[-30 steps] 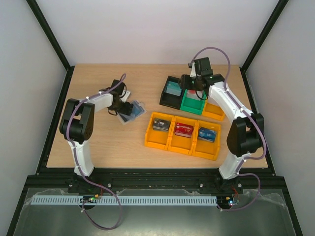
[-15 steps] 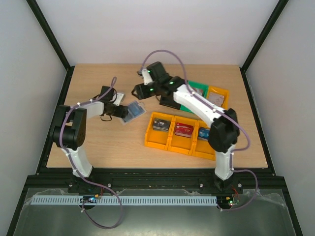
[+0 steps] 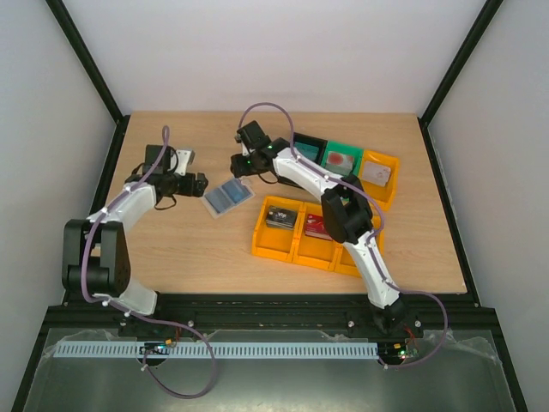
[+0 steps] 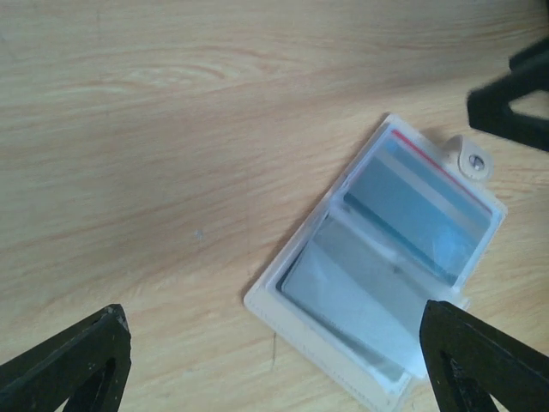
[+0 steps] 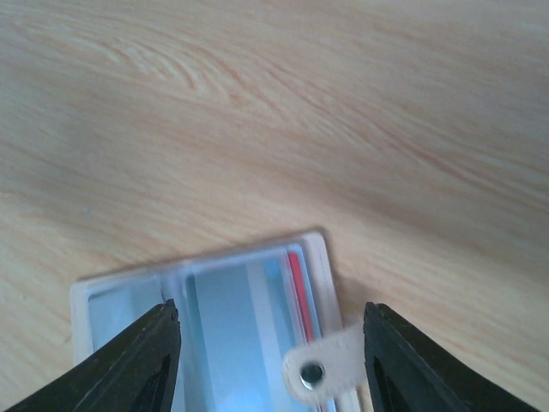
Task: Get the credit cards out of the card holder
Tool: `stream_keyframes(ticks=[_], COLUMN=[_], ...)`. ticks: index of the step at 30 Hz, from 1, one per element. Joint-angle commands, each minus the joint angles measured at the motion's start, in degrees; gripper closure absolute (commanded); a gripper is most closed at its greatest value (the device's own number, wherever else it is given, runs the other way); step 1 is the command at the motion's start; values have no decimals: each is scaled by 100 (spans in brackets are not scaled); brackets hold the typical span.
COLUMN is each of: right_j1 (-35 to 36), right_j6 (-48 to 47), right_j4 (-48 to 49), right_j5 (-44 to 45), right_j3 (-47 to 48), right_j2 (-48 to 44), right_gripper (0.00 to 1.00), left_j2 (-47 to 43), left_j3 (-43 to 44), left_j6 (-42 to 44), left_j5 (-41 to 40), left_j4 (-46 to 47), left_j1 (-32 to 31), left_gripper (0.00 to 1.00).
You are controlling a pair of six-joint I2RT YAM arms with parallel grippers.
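The card holder (image 3: 229, 197) lies open and flat on the table, pale rim, blue-grey pockets up. In the left wrist view the card holder (image 4: 386, 266) shows cards in its pockets, a red card edge (image 4: 442, 167) at its far side and the snap tab (image 4: 470, 160). My left gripper (image 3: 202, 183) is open just left of it, fingers astride its near corner (image 4: 272, 311). My right gripper (image 3: 236, 165) is open just above its far end (image 5: 270, 309), with the red card edge (image 5: 296, 296) and tab (image 5: 322, 371) between the jaws. Neither gripper holds anything.
A yellow three-compartment bin (image 3: 261, 243) right of the holder holds a dark card (image 3: 280, 217) and a red card (image 3: 320, 225). Behind it stand a black bin (image 3: 306, 140), a green bin (image 3: 339, 159) and a yellow bin (image 3: 377, 172). The right arm stretches over these bins.
My right arm swung from the back bins leftward and down to the holder's far end. My left arm drew back left, off the holder, which now lies uncovered.
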Motion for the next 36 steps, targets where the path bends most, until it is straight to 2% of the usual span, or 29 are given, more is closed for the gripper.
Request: stream_keyframes(ticks=[1,5,10,15,22,30,34,36], right_j1=[246,440,527,614,722,928,930,936], right_j6=[-203,-376,-395,-662,-739,-783,-759,-772], right_j4=[-426,-391,-487,-546,-1122,-1706,-2096,-1998], right_j5=[533,868,1260,1238,953,941,799,1067], right_j3=[804,1135,1367,1364,1355,1237,1724,1786], right_j2=[439,787,1094,1361,1610,1264,1066,724], right_gripper=[43,40,19,10,9,10,8,6], left_j2=[-358,-730,-982,-889,-534,-174,-70,-55], left_j3=[-479,-861,-1374,-1729,-1776,-1937,-1882,-1830], left_j6=[-192,-375,-634,-968,-1312,-1698,-1764,-1715], left_j5=[-133,-31,180,354,477,1005,1033,982], left_j4=[-154,-21,231,557,806,1218,1294,1244], left_j1=[69,185,384,417,417,312,252,250], left_gripper=[7,6,6,7,11,16,17,18])
